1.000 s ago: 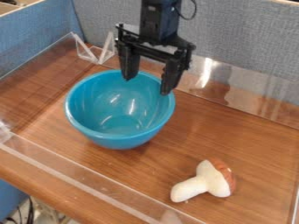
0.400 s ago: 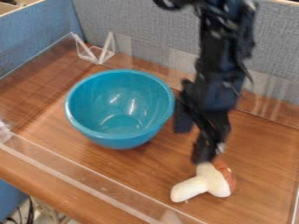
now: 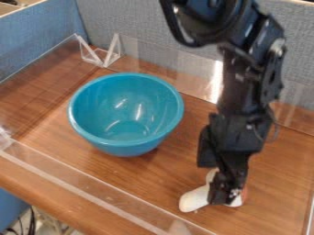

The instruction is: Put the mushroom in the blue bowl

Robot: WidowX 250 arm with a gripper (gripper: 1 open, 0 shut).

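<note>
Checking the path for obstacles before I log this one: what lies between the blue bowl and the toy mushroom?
In the camera view, only bare wooden tabletop shows between the blue bowl and the toy mushroom.

mushroom (image 3: 199,196): pale stem, lying on wood, partly hidden | blue bowl (image 3: 127,115): glossy, upright, mushroom outside

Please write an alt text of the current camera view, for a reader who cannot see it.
A black robot arm reaches down with its claw over the toy mushroom, whose pale stem shows at the front right of a wooden table. To the left and farther back sits a glossy turquoise-blue bowl, with nothing in it.
</note>
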